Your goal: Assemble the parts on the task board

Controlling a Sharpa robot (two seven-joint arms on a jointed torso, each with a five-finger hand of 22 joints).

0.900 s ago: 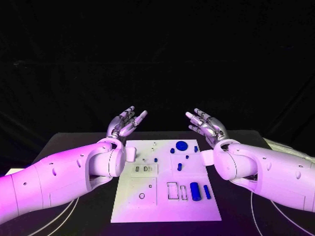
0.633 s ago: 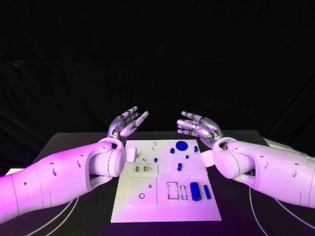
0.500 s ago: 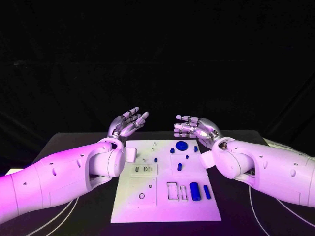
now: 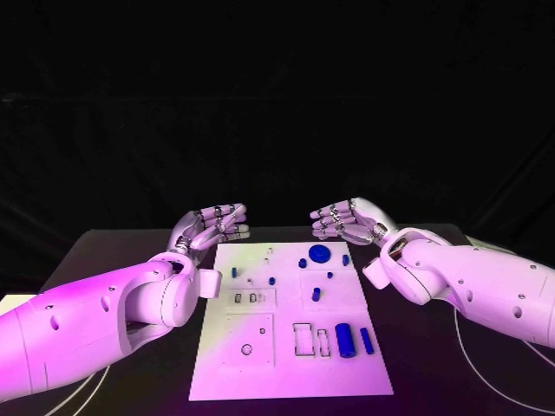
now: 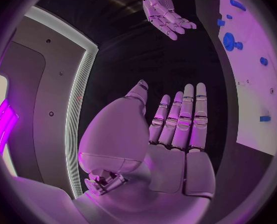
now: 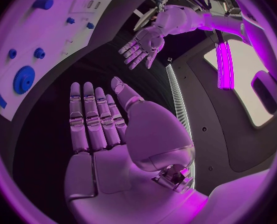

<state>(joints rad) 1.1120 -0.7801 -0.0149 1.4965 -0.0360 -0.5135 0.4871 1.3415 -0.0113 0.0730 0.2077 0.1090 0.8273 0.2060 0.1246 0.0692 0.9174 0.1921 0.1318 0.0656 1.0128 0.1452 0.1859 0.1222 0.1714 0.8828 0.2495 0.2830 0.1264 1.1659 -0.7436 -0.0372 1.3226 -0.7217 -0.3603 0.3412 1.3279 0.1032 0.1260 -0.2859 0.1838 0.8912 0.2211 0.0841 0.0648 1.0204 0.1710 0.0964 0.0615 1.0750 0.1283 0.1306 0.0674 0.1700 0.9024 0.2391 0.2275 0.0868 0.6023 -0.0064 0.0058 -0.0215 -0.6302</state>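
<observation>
The white task board lies in the middle of the black table. On it are a round blue gear, a long blue cylinder, a thin blue bar and several small blue pieces. My left hand hovers off the board's far left corner, empty, with its fingers stretched out side by side. Off the far right corner my right hand hovers the same way, also holding nothing. The left wrist view shows the board and gear; the right wrist view shows the gear.
Black table surface runs along both sides of the board. A dark backdrop stands behind the table. White cables lie on the table near the front corners.
Both hands have turned from raised, fingers up, to palms down, the right one also lower, at the board's far edge. The right hand moved first. The parts have not moved.
</observation>
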